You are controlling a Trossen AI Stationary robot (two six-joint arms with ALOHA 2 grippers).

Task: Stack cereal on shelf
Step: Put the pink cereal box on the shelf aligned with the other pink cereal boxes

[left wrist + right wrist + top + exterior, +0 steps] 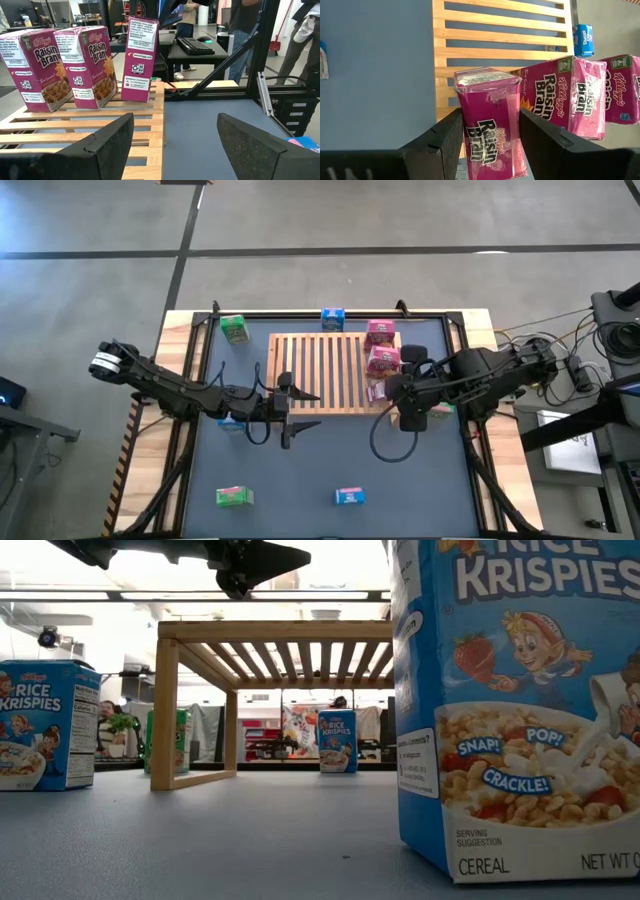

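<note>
The shelf (318, 372), a light wooden slatted rack, stands mid-table on its legs. Two pink cereal boxes (380, 332) (383, 360) stand upright on its right end. A third pink box (490, 125) is between the fingers of my right gripper (385, 390), at the shelf's near right corner. My left gripper (175, 125) stands open and level, clear of the table, at the shelf's near edge (300, 410), pointing toward the pink boxes. It has nothing between its fingers. My right gripper pinches the third pink box between its two fingers, on two opposite upright sides (461, 125) below its top. The fingers slant down from the table's right. The box stands upright with its bottom (135, 97) at the shelf's slats; whether it rests there I cannot tell.
Loose boxes lie about the table: blue (333, 318) and green (235, 330) at the far edge, green (234, 496) and blue (349, 497) near the front, blue (232, 423) under my left arm, green (440, 410) under my right arm. Black frame rails (455, 340) edge the mat.
</note>
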